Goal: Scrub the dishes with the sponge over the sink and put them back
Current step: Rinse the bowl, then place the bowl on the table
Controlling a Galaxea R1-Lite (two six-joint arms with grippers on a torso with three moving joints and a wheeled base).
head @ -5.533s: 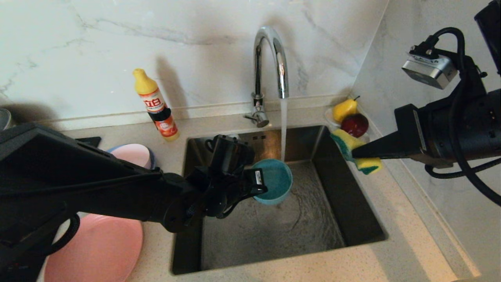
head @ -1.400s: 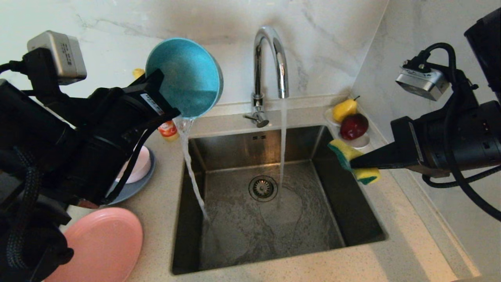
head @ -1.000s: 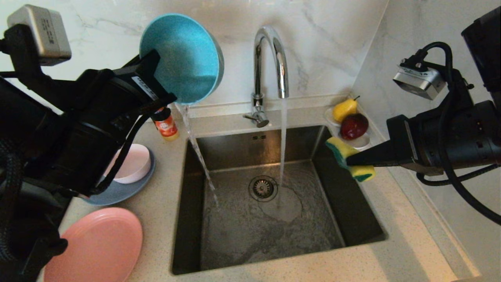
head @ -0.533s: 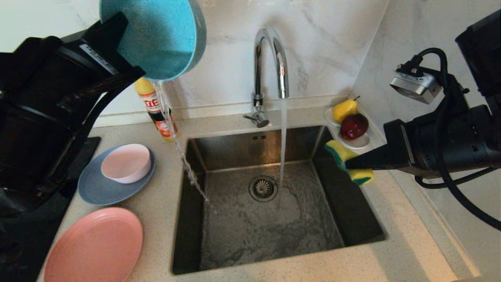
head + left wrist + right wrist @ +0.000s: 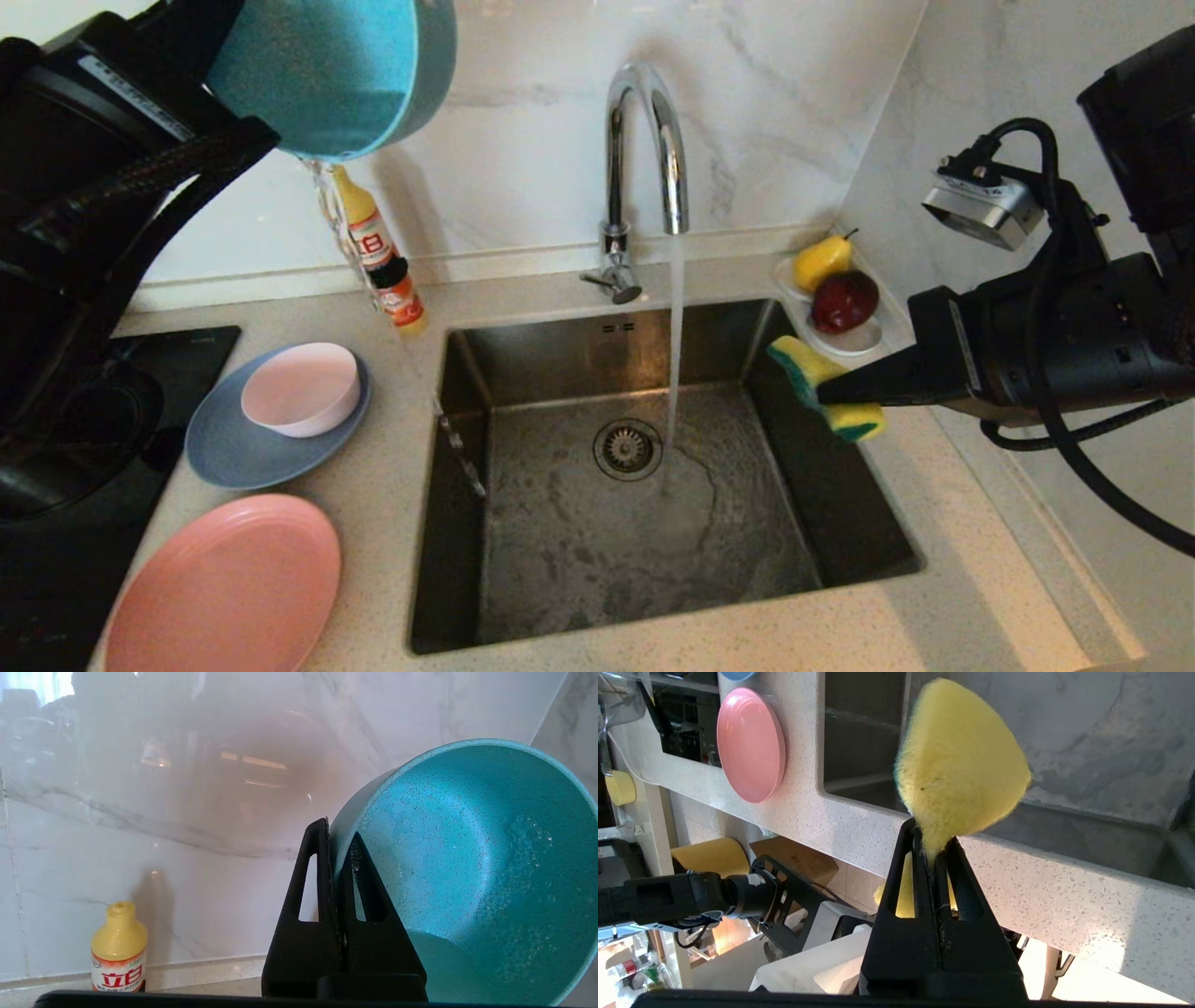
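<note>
Left fingers (image 5: 334, 858), clamped on the teal bowl (image 5: 467, 872), have risen (right fingers (image 5: 931, 847) still pinch sponge (image 5: 959, 760)).

teal bowl (image 5: 327, 75): tilted, rim clamped by left hand (image 5: 337, 858)
sponge (image 5: 822, 387): bent, pinched by right hand (image 5: 934, 847)

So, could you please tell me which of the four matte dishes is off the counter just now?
The teal bowl: the left gripper holds its rim, tilted. The pale pink bowl sits on the grey-blue plate; the pink plate lies flat.
</note>
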